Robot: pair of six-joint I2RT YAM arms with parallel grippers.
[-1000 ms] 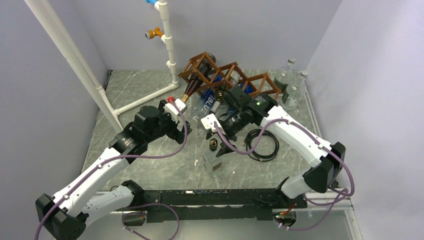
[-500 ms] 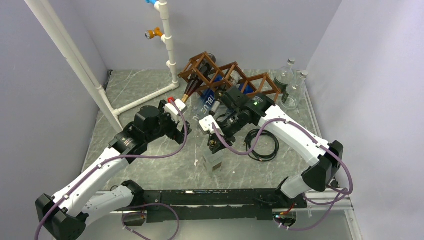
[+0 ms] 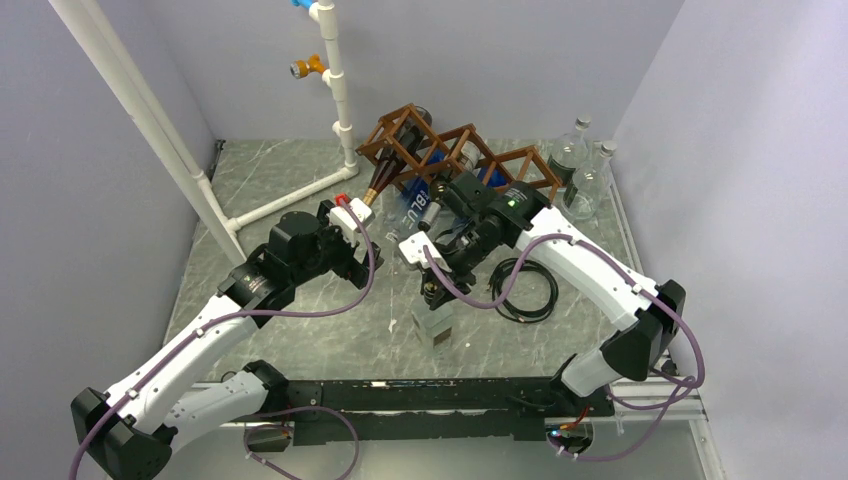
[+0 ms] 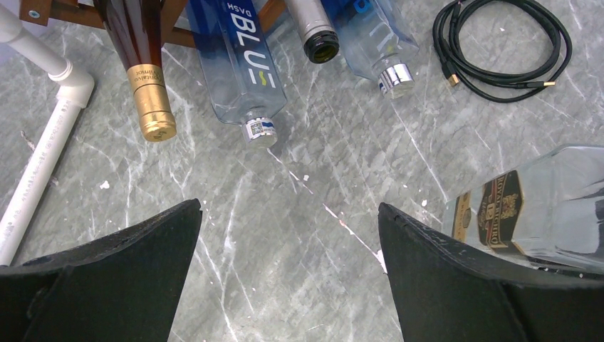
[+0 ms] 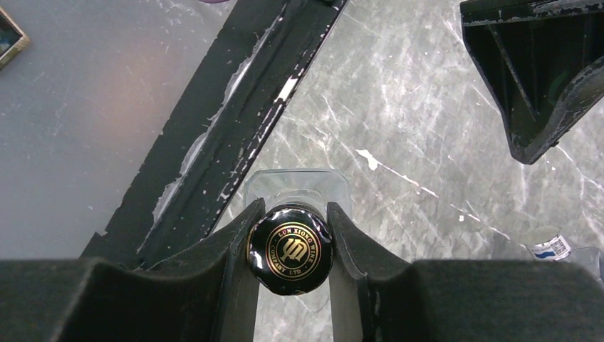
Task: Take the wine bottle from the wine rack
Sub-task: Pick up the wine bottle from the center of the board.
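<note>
Our right gripper [image 5: 290,222] is clamped on the black cap of the wine bottle [image 4: 559,203], which is upright over the table [image 3: 290,180], well out of the wine rack [image 3: 452,150]. We judge the removal done and the bottle, just gripped, still to be carried toward the back right. Our left gripper [image 4: 288,214] hangs apart, empty.

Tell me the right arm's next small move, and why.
Probably carry the bottle toward the back right, keeping the right gripper closed: it is clamped on the black cap of a clear bottle that appears to stand upright on the table, apart from the wine rack.
</note>
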